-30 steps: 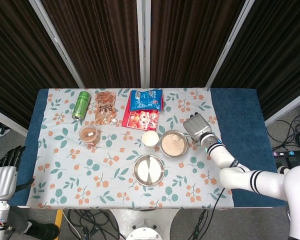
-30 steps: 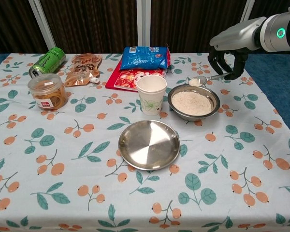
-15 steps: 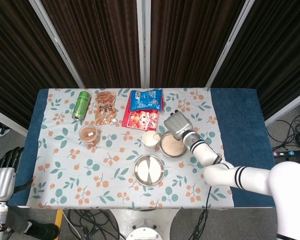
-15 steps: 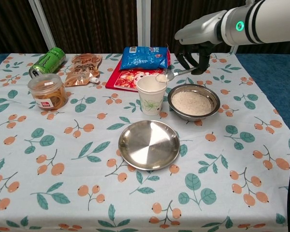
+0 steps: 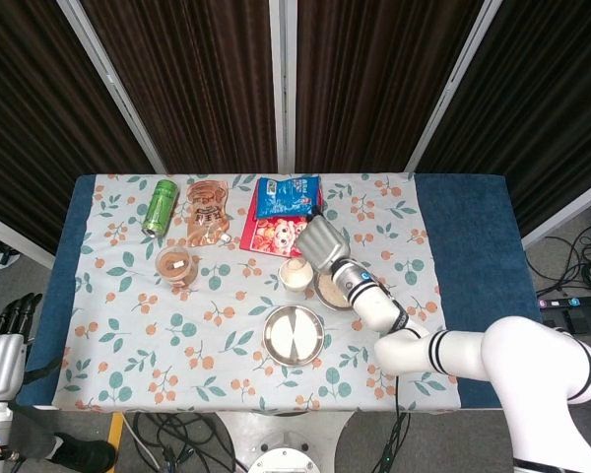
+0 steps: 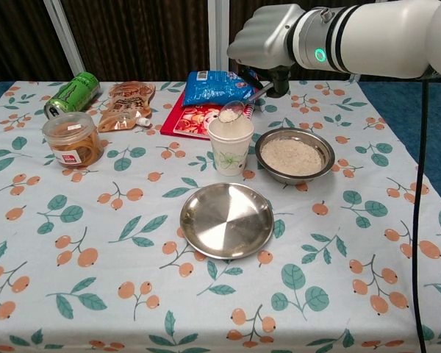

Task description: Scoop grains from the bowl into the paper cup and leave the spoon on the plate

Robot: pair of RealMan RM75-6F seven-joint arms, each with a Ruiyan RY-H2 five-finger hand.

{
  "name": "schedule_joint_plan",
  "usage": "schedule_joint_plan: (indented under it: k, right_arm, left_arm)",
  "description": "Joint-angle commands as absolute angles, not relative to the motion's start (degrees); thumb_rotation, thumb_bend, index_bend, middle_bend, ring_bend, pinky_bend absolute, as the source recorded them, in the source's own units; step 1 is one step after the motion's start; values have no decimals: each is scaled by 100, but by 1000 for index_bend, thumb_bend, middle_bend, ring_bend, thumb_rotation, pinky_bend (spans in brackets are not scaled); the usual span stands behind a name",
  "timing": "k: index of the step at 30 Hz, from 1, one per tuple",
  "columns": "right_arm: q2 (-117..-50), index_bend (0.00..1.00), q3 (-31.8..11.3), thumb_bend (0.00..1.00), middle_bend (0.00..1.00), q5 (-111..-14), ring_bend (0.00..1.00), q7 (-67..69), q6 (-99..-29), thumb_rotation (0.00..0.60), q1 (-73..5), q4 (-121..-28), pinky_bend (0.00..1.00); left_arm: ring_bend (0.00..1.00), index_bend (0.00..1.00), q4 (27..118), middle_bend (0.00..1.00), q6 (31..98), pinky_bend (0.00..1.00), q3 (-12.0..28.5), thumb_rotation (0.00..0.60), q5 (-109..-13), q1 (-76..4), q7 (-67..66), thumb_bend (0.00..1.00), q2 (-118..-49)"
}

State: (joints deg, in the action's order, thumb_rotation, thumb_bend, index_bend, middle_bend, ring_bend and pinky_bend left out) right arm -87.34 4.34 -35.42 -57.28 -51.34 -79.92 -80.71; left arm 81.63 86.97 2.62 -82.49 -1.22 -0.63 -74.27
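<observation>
My right hand (image 6: 268,33) (image 5: 317,241) holds a metal spoon (image 6: 235,109) loaded with white grains, tipped just above the mouth of the white paper cup (image 6: 230,144) (image 5: 295,273). Right of the cup stands the metal bowl (image 6: 294,155) (image 5: 327,293) of grains, partly hidden by my arm in the head view. In front of both lies the round steel plate (image 6: 226,219) (image 5: 294,334), bare. My left hand (image 5: 5,345) hangs off the table's left edge, fingers apart, holding nothing.
At the back of the flowered cloth lie a green can (image 6: 72,93), a brown pouch (image 6: 125,104), a blue bag (image 6: 219,87) on a red packet (image 6: 195,118), and a lidded plastic tub (image 6: 72,138) at the left.
My right hand has carried the loaded spoon leftward from over the bowl to over the paper cup and tilted its head down. The left hand has barely moved.
</observation>
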Motion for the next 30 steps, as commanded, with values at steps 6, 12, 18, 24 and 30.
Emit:
schedule_joint_plan:
  k: [6, 12, 18, 24, 30]
  right_arm:
    - [-8898, 633, 777, 347, 597, -4622, 268, -6356, -5418, 600, -7924, -7973, 189]
    - [-9050, 633, 979, 348, 597, -5406, 268, -6773, -5575, 600, -7823, -7664, 167]
    - [-9214, 637, 1118, 348, 597, -6230, 268, -7030, -5778, 600, -7649, -7229, 145]
    - [-9368, 639, 1043, 348, 597, -6748, 268, -7203, -6016, 600, -7402, -6925, 101]
    - [-9296, 639, 663, 348, 595, -6697, 268, -6987, -6132, 600, -7111, -7135, 91]
  left_arm:
    - [120, 112, 8168, 183, 8696, 239, 273, 600, -8245, -119, -57, 1, -7448]
    - [120, 113, 8148, 184, 8738, 239, 263, 600, -8248, -79, -27, 1, -7466]
    - [120, 113, 8107, 184, 8754, 239, 271, 600, -8254, -67, -2, 1, -7494]
    - [120, 112, 8087, 183, 8746, 239, 282, 600, -8247, -67, 10, 1, -7508]
    - [120, 112, 8076, 184, 8725, 239, 283, 600, -8253, -74, 24, 1, -7509]
